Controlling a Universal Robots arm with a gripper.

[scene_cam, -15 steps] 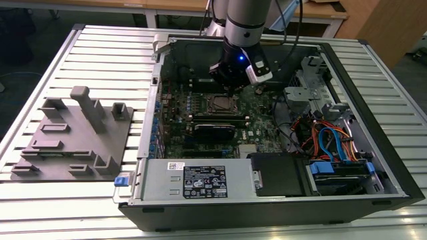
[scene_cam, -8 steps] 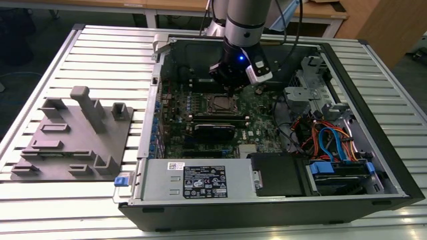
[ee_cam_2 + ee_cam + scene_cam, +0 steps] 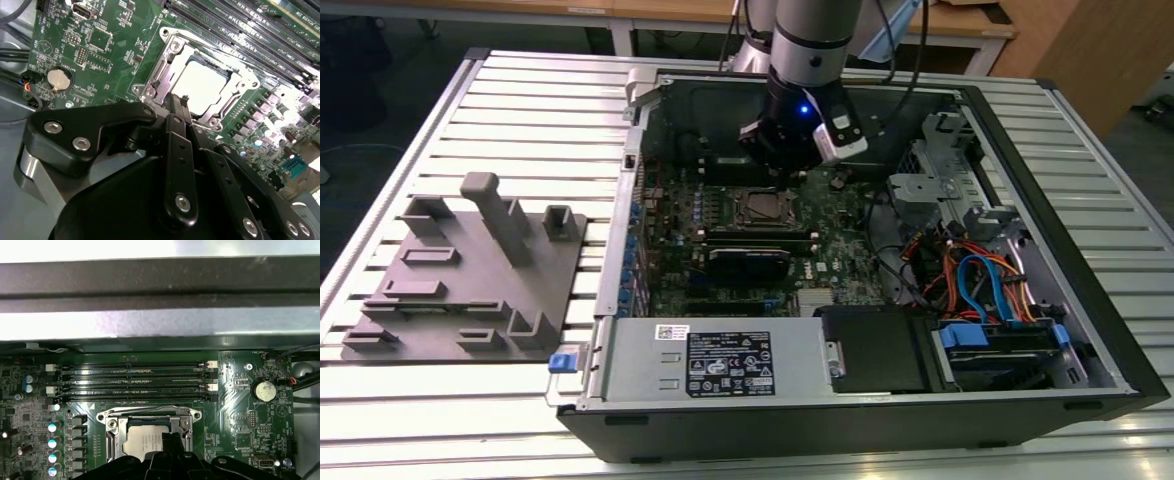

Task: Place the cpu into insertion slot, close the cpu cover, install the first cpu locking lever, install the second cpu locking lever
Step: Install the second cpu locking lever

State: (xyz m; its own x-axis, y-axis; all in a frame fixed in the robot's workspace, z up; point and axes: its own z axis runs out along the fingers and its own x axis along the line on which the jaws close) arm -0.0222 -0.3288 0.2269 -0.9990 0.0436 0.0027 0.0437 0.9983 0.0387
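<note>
The small flat square cpu with its dull silver-grey metal top (image 3: 202, 87) lies seated in the square black insertion slot with the silver rim (image 3: 759, 208), set in the green circuit board (image 3: 100, 65) inside the open black computer case (image 3: 1067, 330). The thin silver metal cpu cover, a square frame with a large cut-out (image 3: 111, 416), lies flat down around the cpu, its bars framing the chip on the three sides visible in both wrist views. My black gripper (image 3: 178, 102) hangs just above the edge of that cover, fingertips pressed together into one narrow point, grasping nothing that I can see. Whether the tips touch the cover I cannot tell. Beyond the slot run the long black memory slots (image 3: 135, 382), parallel to one side of the cover. A round silver coin battery (image 3: 265, 389) sits on the board near the slots' end. Outside the case, toward the exterior view's left, a grey moulded fixture tray (image 3: 460, 275) rests on the ribbed metal table (image 3: 534, 90).
</note>
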